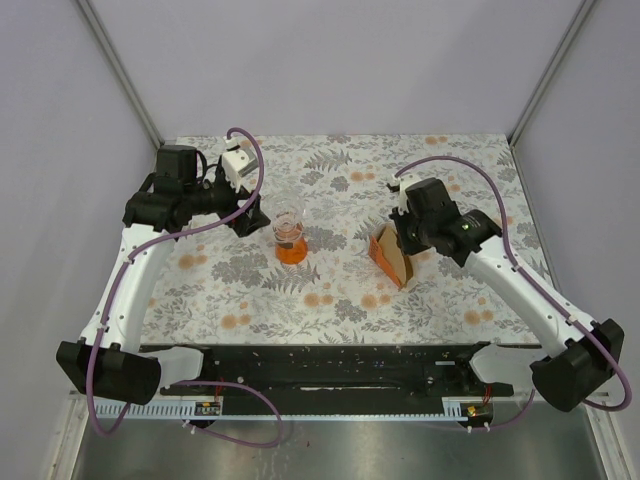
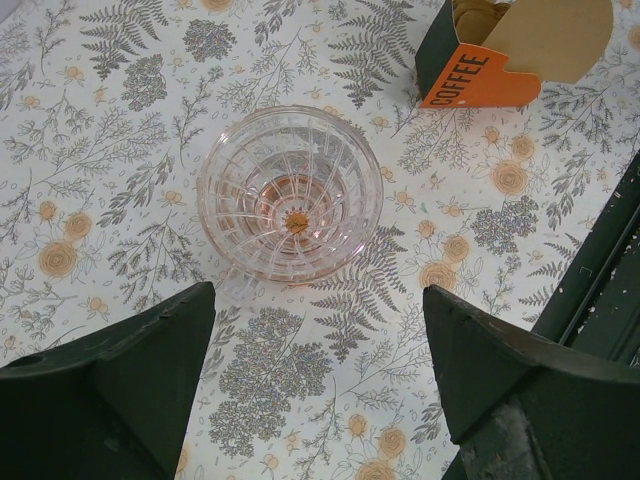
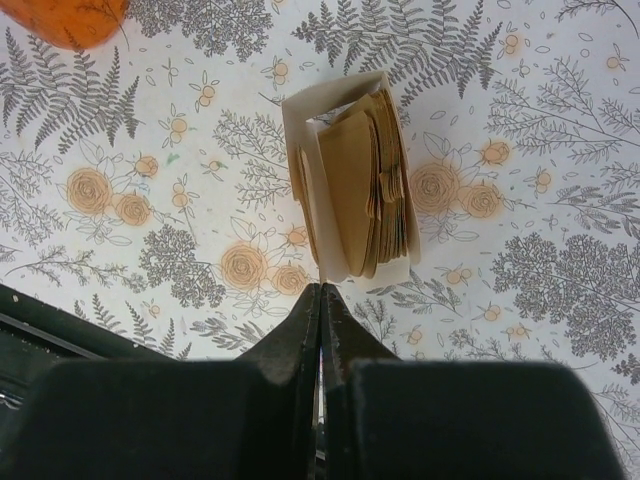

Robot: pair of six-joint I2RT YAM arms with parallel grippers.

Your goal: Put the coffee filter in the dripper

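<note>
From above, the left claw (image 1: 248, 216) is hanging wide open and empty just beside the dripper (image 1: 290, 238), which is standing upright mid-bench (image 1: 330, 300). The right claw (image 1: 402, 238) is hovering over the beige holder (image 1: 392, 258), well apart from the dripper, with bare patterned surface lying open between them and toward the near edge. Through the left wrist camera, the dripper's ribbed glass mouth is showing empty, and both fingers are standing clear of its rim. Through the right wrist camera, the right claw is looking pressed fully shut with nothing between its tips, which are sitting right at the holder's near edge; whether they are touching it I cannot tell. The coffee filter (image 3: 345, 190), judged to be the front sheet, is waiting in the stack (image 3: 385, 200) inside the holder. Risks as I am judging them: shut tips could be shoving the light holder instead of parting a sheet, several thin papers could be lifting together, and the left claw could be nudging the narrow-waisted dripper over.
</note>
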